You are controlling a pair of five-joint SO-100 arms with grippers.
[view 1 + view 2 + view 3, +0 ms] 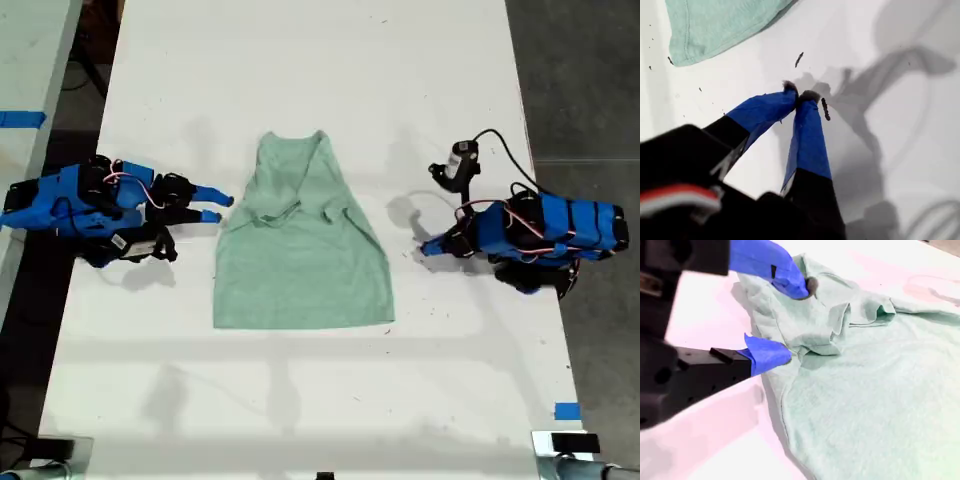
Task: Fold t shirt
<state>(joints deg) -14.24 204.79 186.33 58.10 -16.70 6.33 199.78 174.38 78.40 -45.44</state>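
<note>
1. On the white table (300, 400), the t shirt (300, 255) lay flat near the middle, its hem toward the bottom of the exterior view and its neck end toward the top, both sleeves folded in over the chest (the folds looked loose and rumpled).
2. At the exterior view's left, my second gripper (213, 204) rested low over the table, its blue-taped fingers (771, 356) spread apart and empty. The second wrist view showed one fingertip just beside the shirt's edge by the folded sleeve and the other above the cloth; whether either touched it I could not tell.
3. At the exterior view's right, my first gripper (427, 249) sat clear of the shirt's side edge. Its fingers (807, 140) met at the tips, pinched together on nothing, over bare table.
4. A corner of the shirt showed in the first wrist view, apart from the closed tips.
5. Small dark specks (825, 109) dotted the table near those tips.
</note>
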